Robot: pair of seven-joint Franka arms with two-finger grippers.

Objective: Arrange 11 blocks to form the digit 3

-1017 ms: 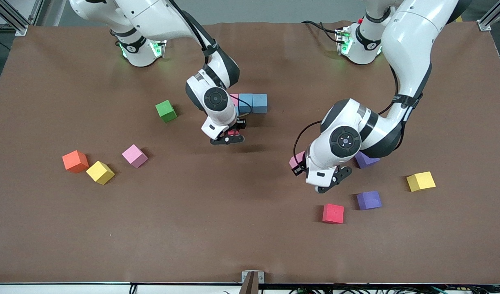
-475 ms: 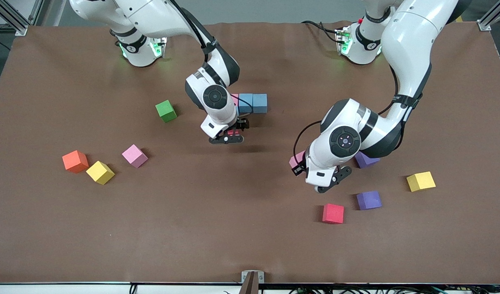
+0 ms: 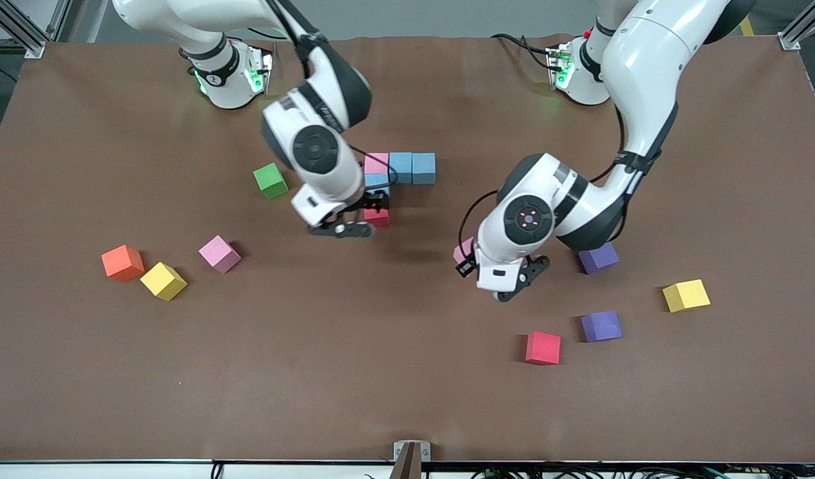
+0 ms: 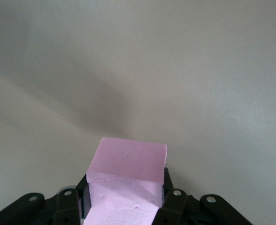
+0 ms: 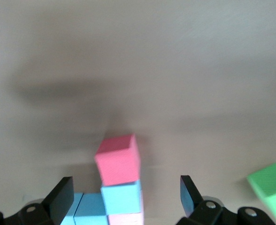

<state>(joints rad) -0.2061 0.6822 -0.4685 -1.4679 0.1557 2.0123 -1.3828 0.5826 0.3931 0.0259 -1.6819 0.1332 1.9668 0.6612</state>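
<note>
Over the started figure near the middle of the table, my right gripper (image 5: 124, 197) hangs with its fingers spread wide and nothing between them. Below it sits a red block (image 3: 377, 217), set against the light blue block (image 5: 121, 197) under the pink corner block (image 3: 376, 162). Two more blue blocks (image 3: 412, 167) run from that corner toward my left arm's end, making one bar of the digit 3 (image 3: 394, 179); I judge the red one begins the middle bar.

My left gripper (image 4: 126, 199) is clamped on a pink block (image 4: 128, 171), carried above bare table, probably to go beside the red one.

Loose blocks wait: red (image 3: 543, 348), two purple (image 3: 601, 325), yellow (image 3: 686, 295), pink (image 3: 219, 253), another yellow (image 3: 163, 281).
</note>
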